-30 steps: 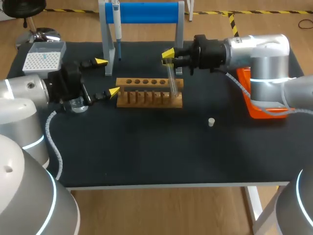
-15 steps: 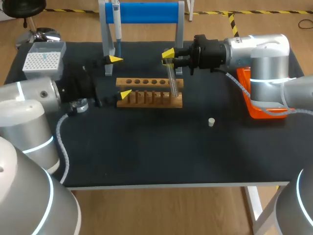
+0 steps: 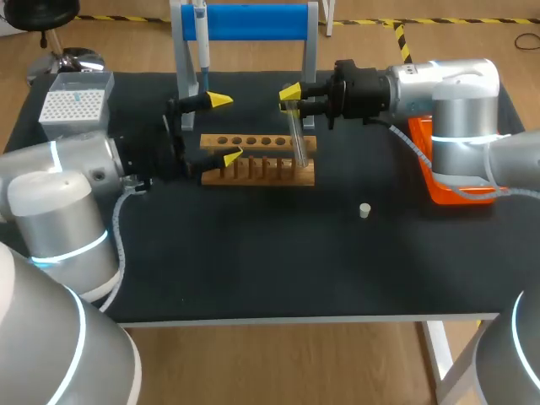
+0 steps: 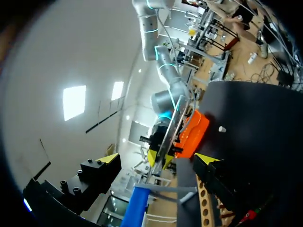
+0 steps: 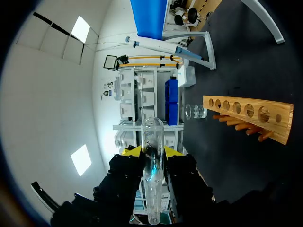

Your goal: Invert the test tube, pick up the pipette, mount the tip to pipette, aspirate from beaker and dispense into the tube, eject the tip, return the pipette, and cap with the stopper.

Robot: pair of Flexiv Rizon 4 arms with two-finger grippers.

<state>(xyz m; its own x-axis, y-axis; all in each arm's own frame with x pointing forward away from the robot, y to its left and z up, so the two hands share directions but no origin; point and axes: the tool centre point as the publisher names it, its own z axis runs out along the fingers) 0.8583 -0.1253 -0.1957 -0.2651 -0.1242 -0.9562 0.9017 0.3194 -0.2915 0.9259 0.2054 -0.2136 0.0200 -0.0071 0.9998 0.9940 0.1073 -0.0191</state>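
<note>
Pipette (image 3: 202, 51) hangs on the far stand (image 3: 253, 21); the left claw (image 3: 226, 128) gapes wide just nearer. Right claw (image 3: 292, 99) grips the test tube (image 3: 296, 135) over the rack's (image 3: 253, 160) right end. Inversion is apparently in hand; next, seat the tube upright, then grasp the pipette.

Wooden test-tube rack (image 3: 261, 177) mid-table; blue-barred pipette stand (image 3: 253, 21) behind it; small white stopper (image 3: 364, 210) right-front; clear glass beaker (image 5: 195, 111) apparently off rack's left end.

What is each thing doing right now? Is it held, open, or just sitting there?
test tube: tilted at the rack's right end, held.
right gripper: shut on the test tube.
left gripper: open, empty.
pipette: hanging on its stand.
stopper: loose on the table, capping nothing.
</note>
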